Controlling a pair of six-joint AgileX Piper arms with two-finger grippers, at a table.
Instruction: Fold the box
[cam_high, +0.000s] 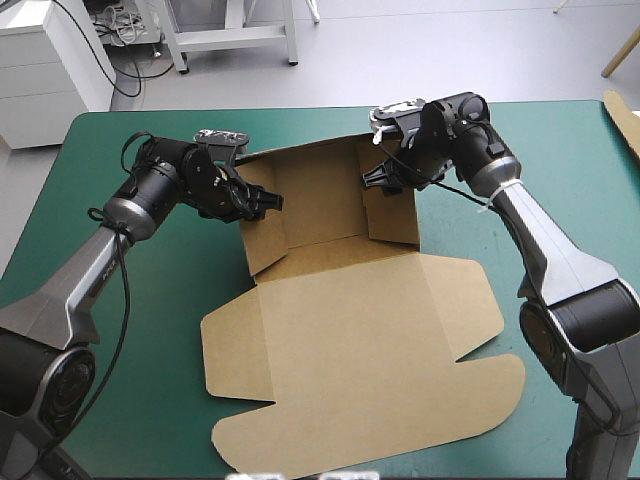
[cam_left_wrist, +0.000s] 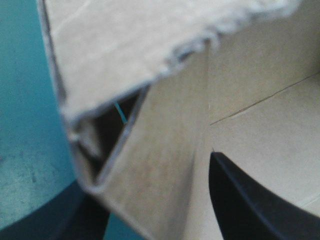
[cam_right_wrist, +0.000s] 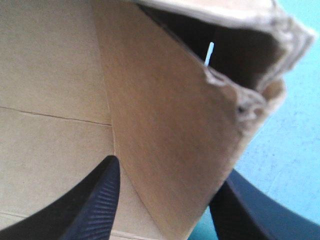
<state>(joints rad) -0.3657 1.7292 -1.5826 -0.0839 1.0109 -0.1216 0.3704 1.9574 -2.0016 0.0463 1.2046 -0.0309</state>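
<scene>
Brown board: the box fills the frame's middle, with its tray part at upper centre and its lid flat toward the lower edge on the teal-green cover. At centre-left, the left gripper pinches the raised left wall, one black finger inside and one outside. Right of centre, the right gripper clamps the right wall likewise. Both side walls look raised and doubled over, though not yet tucked home. The lid's flaps lie unfolded.
</scene>
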